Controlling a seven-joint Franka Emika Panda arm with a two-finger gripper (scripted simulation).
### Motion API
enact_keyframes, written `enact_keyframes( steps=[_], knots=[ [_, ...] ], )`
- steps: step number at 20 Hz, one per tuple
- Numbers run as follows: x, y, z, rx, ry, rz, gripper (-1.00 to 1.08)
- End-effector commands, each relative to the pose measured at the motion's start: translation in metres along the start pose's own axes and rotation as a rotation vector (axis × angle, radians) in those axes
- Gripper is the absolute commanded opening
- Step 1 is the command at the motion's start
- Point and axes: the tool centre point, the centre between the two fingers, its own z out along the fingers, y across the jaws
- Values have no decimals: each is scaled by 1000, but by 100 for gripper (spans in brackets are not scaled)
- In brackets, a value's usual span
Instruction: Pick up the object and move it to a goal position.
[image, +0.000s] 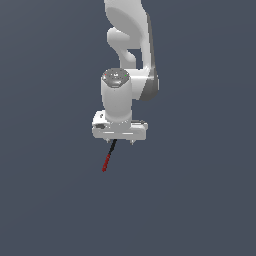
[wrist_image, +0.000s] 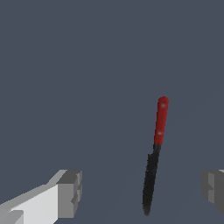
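Plain grey-blue ground | claw (image: 120, 143) spread wide, holding nothing | knife (wrist_image: 154, 159) lies between fingers, untouched

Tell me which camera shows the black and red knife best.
The wrist view: the knife fills much of the frame, black part and red handle distinct, lying between the open gripper fingers. The exterior view shows it only small and partly hidden under the gripper.

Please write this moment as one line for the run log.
phase: before grasp | pincer: open, fingers apart on both sides of the knife, no contact | knife: black and red, lying between the fingers | goal: not visible
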Motion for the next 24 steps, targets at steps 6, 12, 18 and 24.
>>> enact_keyframes(
  steps=[6, 12, 18, 24],
  knots=[
    [-19, 43, 66, 2, -32, 146, 100],
    [-28, 57, 87, 0, -42, 192, 100],
    [-28, 57, 91, -1, -42, 189, 100],
    [-30, 57, 118, -1, -42, 191, 100]
  ],
)
